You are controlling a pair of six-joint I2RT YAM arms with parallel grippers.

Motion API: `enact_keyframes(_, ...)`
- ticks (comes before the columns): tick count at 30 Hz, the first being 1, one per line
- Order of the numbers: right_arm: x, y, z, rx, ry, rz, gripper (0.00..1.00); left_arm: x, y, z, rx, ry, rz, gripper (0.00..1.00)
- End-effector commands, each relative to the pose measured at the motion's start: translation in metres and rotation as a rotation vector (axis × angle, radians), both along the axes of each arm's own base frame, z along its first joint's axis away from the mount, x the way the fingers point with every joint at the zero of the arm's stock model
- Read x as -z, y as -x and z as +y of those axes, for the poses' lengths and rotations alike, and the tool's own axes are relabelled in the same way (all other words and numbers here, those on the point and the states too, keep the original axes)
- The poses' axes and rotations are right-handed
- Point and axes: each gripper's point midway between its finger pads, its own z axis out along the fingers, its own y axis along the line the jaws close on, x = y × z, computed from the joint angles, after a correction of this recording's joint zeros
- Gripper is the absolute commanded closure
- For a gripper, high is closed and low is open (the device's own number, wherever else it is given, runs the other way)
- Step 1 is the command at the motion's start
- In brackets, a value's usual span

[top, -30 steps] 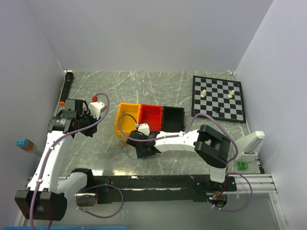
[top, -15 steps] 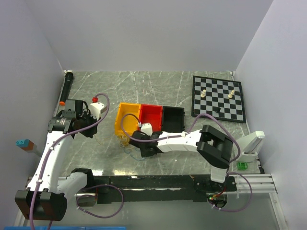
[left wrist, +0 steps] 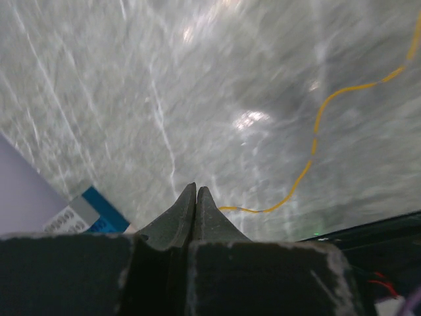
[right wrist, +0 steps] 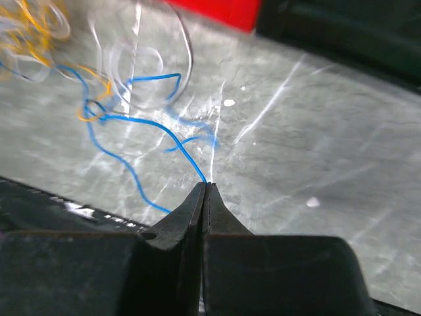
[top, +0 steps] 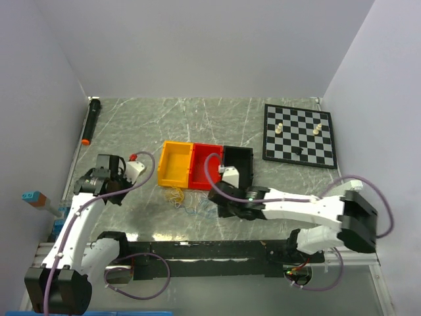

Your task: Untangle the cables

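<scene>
Now right tool (right wrist: pixel 205 187) pinched on blue cable (right wrist: pixel 191 164), left tool (left wrist: pixel 197 191) closed on yellow cable (left wrist: pixel 315 135)

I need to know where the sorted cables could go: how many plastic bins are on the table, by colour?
Yellow bin: 1
Red bin: 1
Black bin: 1
Total: 3
</scene>
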Motion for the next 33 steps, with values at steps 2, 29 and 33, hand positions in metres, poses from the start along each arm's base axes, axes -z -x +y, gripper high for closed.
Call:
enact_keyframes(2, -0.03, -0.009, -0.049, 0.115, -0.006, -0.095, 1.0, 0.006, -0.012, 0.043, -0.051, -0.242, -0.042, 0.99)
enact_keyframes(29, -0.029, -0.002, -0.056, 0.084, -0.063, -0.051, 1.0, -0.077, -0.03, -0.187, 0.491, 0.45, 0.092, 0.03)
enact_keyframes(33, -0.023, 0.003, -0.071, 0.12, -0.045, -0.043, 1.0, -0.048, -0.025, -0.208, 0.558, 0.431, 0.122, 0.02)
